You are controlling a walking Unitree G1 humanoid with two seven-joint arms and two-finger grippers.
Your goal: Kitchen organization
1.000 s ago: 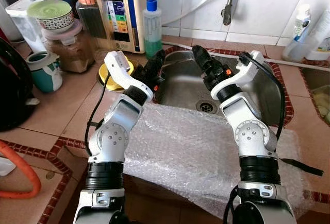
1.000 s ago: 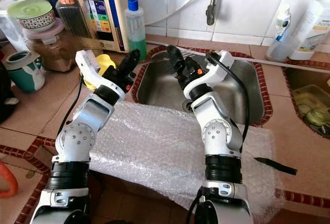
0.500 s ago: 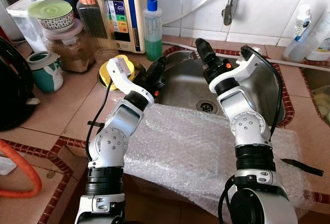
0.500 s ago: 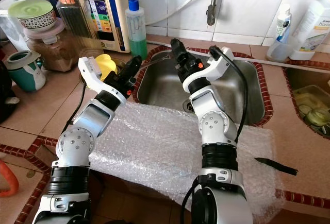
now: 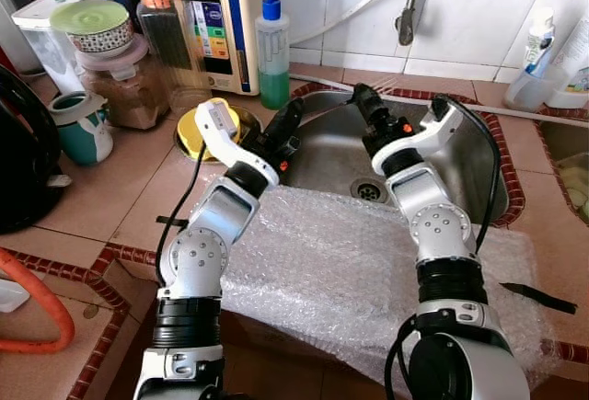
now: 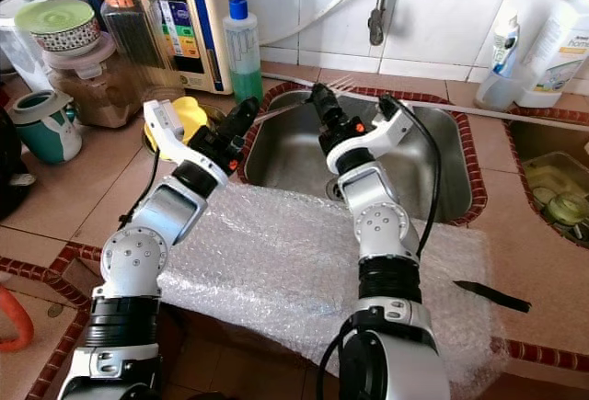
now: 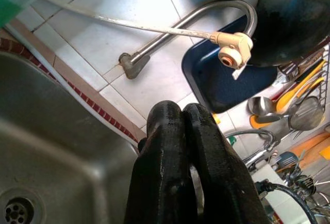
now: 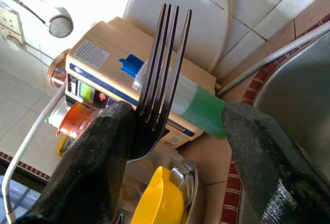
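One fork [image 8: 164,64] beside right gripper's fingers [image 8: 98,167].

Silver jointed arms – black cuffs, black cables, black-fingered left gripper [image 5: 283,117]

A tiled counter [image 5: 110,198] with a steel sink [image 5: 322,147] set into it. Bubble wrap [image 5: 322,271] covers its front edge; jars [image 5: 129,78] and a soap bottle [image 5: 272,51] stand along the back left.
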